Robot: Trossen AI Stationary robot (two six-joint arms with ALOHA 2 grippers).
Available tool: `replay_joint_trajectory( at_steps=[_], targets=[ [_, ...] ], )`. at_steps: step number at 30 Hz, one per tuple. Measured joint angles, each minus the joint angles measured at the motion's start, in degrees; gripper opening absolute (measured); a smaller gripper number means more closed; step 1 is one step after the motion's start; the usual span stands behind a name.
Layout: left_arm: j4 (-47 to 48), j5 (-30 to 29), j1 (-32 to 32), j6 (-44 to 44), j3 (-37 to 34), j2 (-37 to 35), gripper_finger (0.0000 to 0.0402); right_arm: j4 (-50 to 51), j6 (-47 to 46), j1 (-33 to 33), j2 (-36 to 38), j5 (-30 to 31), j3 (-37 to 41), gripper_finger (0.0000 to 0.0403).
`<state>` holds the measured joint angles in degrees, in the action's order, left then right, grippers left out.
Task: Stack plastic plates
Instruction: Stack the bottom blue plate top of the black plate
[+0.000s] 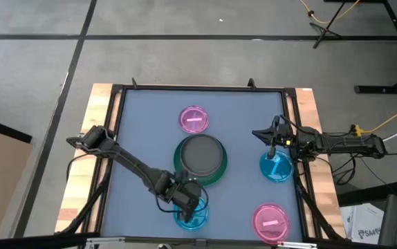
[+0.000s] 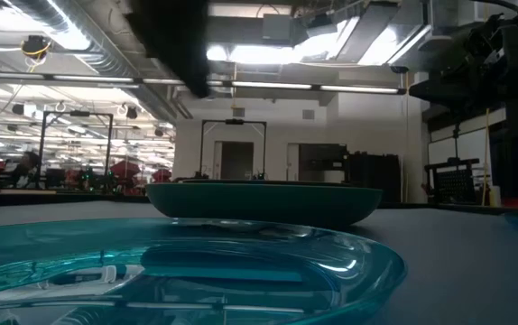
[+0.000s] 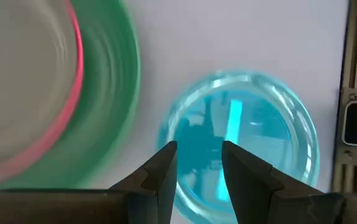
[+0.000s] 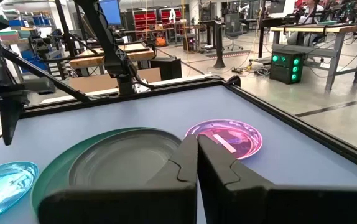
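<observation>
Blue-topped desk (image 1: 150, 131) with a dark frame and wooden side strips, seen from above. At its middle, large dark green plate (image 1: 200, 163) carrying a dark grey plate (image 1: 201, 153) nested inside; in the left wrist view a pink rim (image 3: 73, 81) showing between grey and green, an opaque pink plate lodged there. Toward the far edge, just beyond the stack, one translucent magenta plate (image 1: 194, 119); a second magenta plate (image 1: 271, 220) near the front right corner, well apart from the rest. By the right edge, a translucent blue plate (image 1: 276, 168); at the front edge, left of centre, another blue plate (image 1: 191, 214), filling the foreground of the low view.

Left arm reaching from the left side across to the front, left gripper (image 3: 198, 163) hanging over the near blue plate, fingers (image 3: 163, 167) slightly spread with a narrow gap and nothing between them. Not touching the plate.

Right arm lying in from the right edge, right gripper (image 4: 196, 152) above the desk beside the right-hand blue plate, fingers pressed together, empty, pointing toward the green stack and the far magenta plate.
</observation>
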<state>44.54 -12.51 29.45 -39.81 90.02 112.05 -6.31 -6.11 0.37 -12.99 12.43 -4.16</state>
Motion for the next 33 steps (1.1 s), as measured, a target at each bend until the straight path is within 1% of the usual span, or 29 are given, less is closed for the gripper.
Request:
replay_joint_trajectory(
  at_steps=[3,5,11,15,21,33],
  targets=[
    [0.4,0.2,1.7,-8.8,-1.6,0.0,0.0119,0.0,0.0,0.0,0.0,0.0,0.0,0.0000],
    [0.5,0.3,2.8,-13.1,-3.0,0.0,0.0119,0.0,0.0,0.0,0.0,0.0,0.0,0.0000],
    [0.5,0.3,5.8,-21.6,-7.8,0.0,0.0119,0.0,0.0,0.0,0.0,0.0,0.0,0.0000],
    [0.5,0.2,6.6,-22.7,-10.0,-0.1,0.0119,0.0,0.0,0.0,0.0,0.0,0.0,0.0000],
    [0.2,-0.4,5.7,-24.2,-12.2,-0.7,0.0119,0.0,0.0,0.0,0.0,0.0,0.0,0.0000],
    [-11.6,0.2,3.9,-29.6,-17.2,-0.7,0.0119,0.4,0.0,0.0,0.0,-0.1,0.0,0.0000]
  ],
)
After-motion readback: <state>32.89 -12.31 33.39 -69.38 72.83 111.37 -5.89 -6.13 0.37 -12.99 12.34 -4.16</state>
